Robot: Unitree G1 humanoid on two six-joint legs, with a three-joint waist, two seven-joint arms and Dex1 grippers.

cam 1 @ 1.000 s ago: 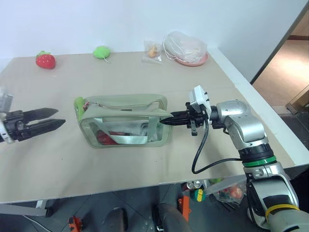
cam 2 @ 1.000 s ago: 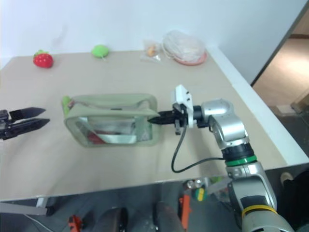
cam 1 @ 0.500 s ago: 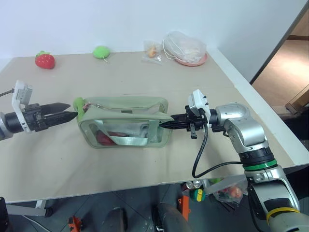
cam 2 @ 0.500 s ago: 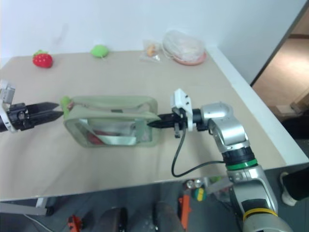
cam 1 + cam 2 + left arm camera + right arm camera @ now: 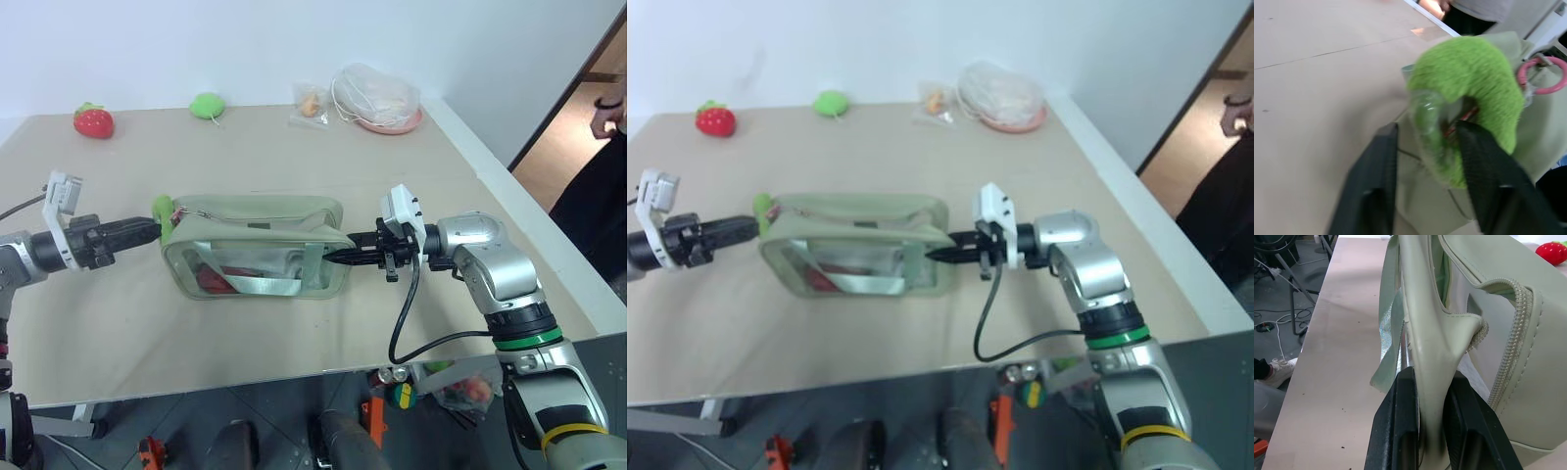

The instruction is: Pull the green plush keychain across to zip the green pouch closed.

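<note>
The green pouch (image 5: 255,245) lies across the middle of the table, its clear front panel facing me and its top zipper open. The green plush keychain (image 5: 162,209) sits at the pouch's left end, beside a pink ring (image 5: 1542,73). My left gripper (image 5: 152,230) points right, shut on the keychain (image 5: 1469,73), one black finger on each side of its lower part. My right gripper (image 5: 333,257) points left at the pouch's right end. In the right wrist view it (image 5: 1432,377) is shut on the pouch's end tab (image 5: 1435,347).
At the table's far edge lie a red strawberry toy (image 5: 93,120), a green plush lump (image 5: 207,106), a small clear bag (image 5: 311,101) and a bagged pink plate (image 5: 382,98). The table's right edge (image 5: 509,186) is near my right arm. A person (image 5: 602,186) stands beyond it.
My left gripper moved right to the pouch's left end and its fingers closed from wide open onto the keychain. The right gripper stayed clamped on the pouch's right end.
</note>
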